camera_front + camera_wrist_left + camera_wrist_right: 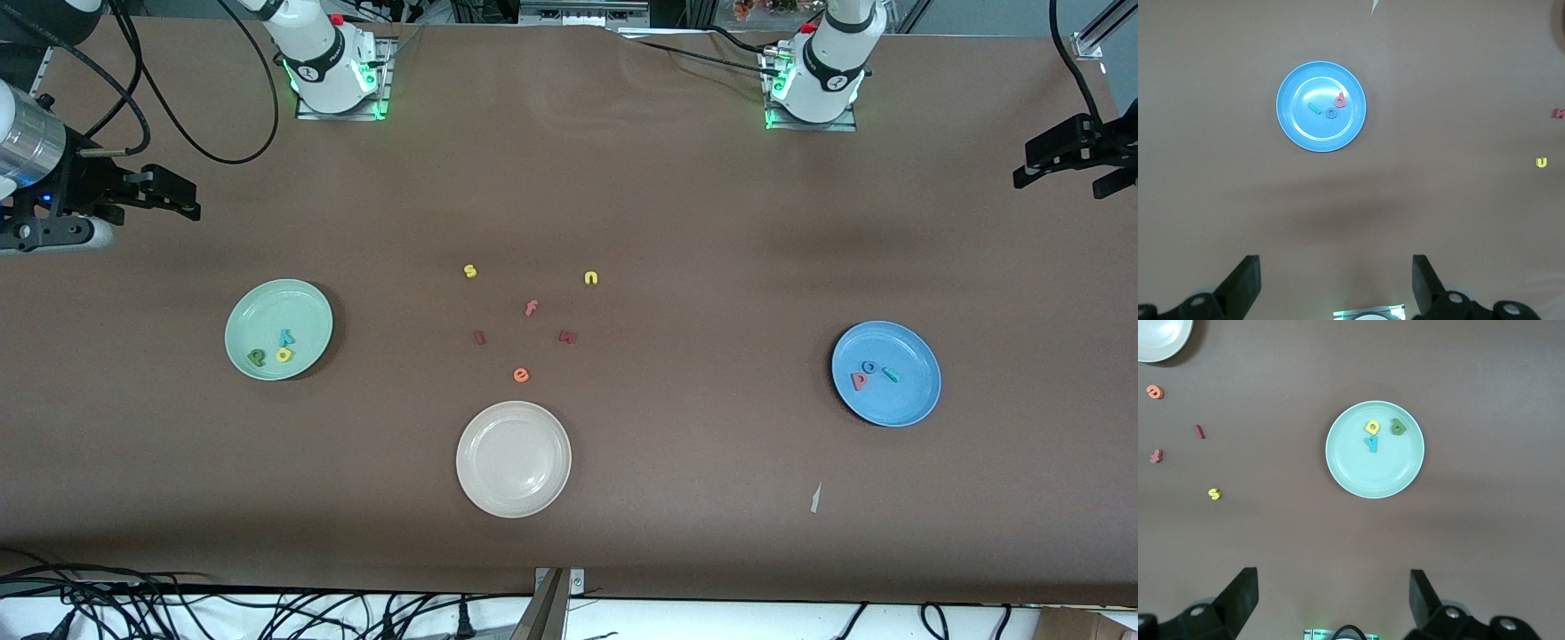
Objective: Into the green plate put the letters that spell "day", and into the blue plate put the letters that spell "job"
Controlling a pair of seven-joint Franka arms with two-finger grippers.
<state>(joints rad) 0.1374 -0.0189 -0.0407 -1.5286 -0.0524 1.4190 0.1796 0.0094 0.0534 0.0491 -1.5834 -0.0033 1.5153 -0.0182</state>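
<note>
Both done: round mint-green plate (pixel 1375 449) under the wide-open right gripper (pixel 1331 603), bright blue plate (pixel 1321 106) under the open left gripper (pixel 1336 287). Only risk: dipping and scattering tiny foam letters.

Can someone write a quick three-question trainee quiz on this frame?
1. True or false: the cream plate holds a letter.
2. Which plate holds the teal y? A) green plate B) blue plate C) cream plate
3. How many loose letters lie on the table between the yellow s and the cream plate, counting the s?

Key: 1 false. 2 A. 3 six: s, yellow n, pink f, two dark red pieces, orange e. The left gripper and right gripper both wait open.
</note>
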